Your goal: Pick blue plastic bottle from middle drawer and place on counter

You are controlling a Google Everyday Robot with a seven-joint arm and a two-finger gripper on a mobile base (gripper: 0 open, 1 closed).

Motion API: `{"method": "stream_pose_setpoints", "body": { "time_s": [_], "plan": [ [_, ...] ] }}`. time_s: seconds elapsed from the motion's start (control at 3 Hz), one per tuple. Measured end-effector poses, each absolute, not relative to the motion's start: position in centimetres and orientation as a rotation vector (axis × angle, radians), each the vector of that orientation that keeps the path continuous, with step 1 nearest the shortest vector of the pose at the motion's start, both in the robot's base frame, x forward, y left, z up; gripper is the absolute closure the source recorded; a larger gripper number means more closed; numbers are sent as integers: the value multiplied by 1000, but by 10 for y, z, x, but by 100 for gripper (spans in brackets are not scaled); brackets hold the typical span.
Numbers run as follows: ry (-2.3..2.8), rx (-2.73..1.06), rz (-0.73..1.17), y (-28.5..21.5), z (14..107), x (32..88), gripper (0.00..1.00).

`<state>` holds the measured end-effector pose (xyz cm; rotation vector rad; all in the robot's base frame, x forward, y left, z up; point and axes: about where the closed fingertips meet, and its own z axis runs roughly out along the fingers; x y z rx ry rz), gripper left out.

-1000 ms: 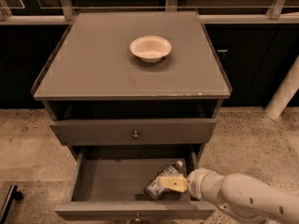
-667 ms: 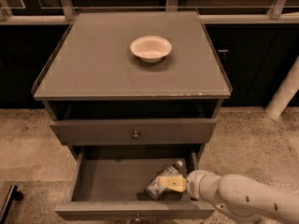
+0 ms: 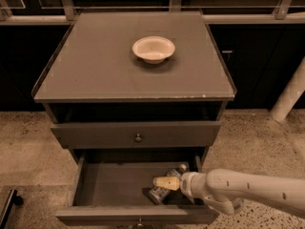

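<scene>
Hand (image 3: 164,182) has edged slightly left since a second ago, further over the open middle drawer (image 3: 109,185). Blue plastic bottle (image 3: 156,193) unmoved. You see it lying on the drawer floor, right half, cap pointing back-right. The hand sits across its middle. You cannot tell whether it is apart or clamped. White bowl (image 3: 153,48) upright on the table (image 3: 95,70).
</scene>
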<state>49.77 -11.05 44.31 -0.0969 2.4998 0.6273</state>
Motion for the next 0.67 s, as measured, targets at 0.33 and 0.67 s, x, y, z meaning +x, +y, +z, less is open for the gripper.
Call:
{"method": "stream_pose_setpoints", "body": {
  "time_s": [0.33,0.67],
  "plan": [
    [2540,-91,663,-96,408,513,0],
    [2558,-87,686,-81,388,527,0]
  ]
}}
